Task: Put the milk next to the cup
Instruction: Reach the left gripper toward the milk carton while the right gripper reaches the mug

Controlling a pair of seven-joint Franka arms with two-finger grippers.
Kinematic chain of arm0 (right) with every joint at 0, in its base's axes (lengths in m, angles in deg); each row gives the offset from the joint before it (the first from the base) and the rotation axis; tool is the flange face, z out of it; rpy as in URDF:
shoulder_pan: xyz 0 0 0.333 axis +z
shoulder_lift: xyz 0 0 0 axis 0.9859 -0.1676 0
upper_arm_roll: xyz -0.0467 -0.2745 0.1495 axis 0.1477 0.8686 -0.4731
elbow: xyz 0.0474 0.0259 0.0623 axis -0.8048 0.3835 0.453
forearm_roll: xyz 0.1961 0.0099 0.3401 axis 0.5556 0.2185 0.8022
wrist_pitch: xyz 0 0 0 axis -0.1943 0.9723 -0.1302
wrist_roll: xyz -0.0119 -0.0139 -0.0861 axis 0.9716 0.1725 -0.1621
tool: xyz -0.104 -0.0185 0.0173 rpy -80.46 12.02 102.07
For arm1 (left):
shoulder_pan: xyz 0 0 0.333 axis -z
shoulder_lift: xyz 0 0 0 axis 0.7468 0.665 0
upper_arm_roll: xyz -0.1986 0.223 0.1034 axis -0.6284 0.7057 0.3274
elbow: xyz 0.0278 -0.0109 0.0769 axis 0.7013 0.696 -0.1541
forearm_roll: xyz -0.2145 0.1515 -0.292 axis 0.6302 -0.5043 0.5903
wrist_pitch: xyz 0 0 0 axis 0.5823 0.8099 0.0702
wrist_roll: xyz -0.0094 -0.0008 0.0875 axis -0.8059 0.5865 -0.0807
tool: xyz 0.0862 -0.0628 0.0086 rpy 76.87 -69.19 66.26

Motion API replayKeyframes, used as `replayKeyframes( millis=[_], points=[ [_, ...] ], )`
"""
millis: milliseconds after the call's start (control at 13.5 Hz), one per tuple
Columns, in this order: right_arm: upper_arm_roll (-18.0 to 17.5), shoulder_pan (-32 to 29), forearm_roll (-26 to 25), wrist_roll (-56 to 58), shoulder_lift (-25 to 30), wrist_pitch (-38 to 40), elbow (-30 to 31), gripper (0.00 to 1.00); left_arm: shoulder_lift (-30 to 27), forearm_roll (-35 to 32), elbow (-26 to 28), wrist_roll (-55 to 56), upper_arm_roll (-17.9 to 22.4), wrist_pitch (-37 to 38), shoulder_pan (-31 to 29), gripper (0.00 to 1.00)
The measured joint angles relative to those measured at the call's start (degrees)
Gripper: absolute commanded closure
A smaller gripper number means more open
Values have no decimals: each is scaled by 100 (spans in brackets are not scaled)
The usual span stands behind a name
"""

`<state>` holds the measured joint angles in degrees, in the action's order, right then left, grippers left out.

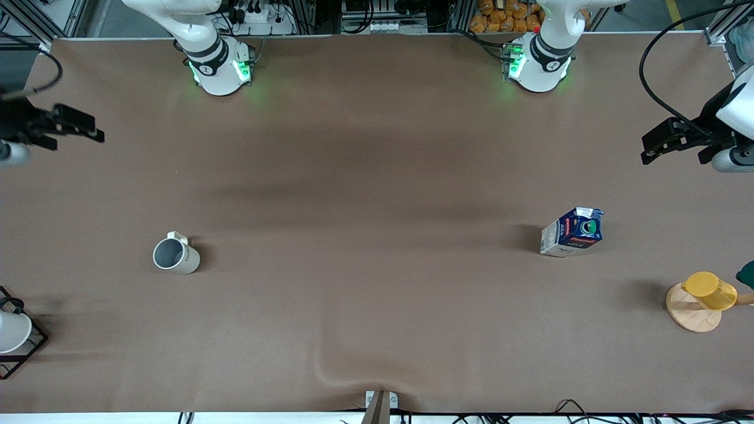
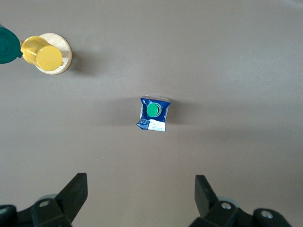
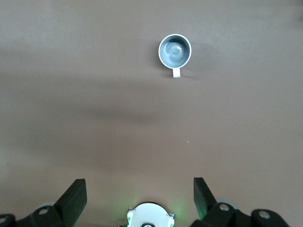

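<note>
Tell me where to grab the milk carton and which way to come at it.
Grip the milk carton across its flat white-grey sides, below the sloped top, coming straight down from above. It stands upright with open table all round, and the left gripper, jaws open, has it in its wrist view.

Even, soft overhead light covers the brown desk (image 1: pixel 377 176), with no glare. Broad, faint shadow bands cross its middle. The milk (image 1: pixel 572 232) and the cup (image 1: pixel 175 254) cast short, soft shadows. Green lamps glow on both arm bases. Both wrist views are sharp, slightly dimmer toward the corners.
</note>
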<state>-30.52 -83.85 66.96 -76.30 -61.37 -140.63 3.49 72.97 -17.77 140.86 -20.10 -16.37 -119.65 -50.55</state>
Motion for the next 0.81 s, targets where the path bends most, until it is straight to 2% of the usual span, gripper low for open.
replayKeyframes(
  millis=[443, 812],
  points=[
    [78, -32, -35, -474, 225, 15, 16, 0, 91, 0, -2, 20, 33, 15, -7, 0],
    [92, -73, -41, -506, 195, -107, 128, 0, 570, 0, 124, 22, 55, -315, -94, 0]
  ],
)
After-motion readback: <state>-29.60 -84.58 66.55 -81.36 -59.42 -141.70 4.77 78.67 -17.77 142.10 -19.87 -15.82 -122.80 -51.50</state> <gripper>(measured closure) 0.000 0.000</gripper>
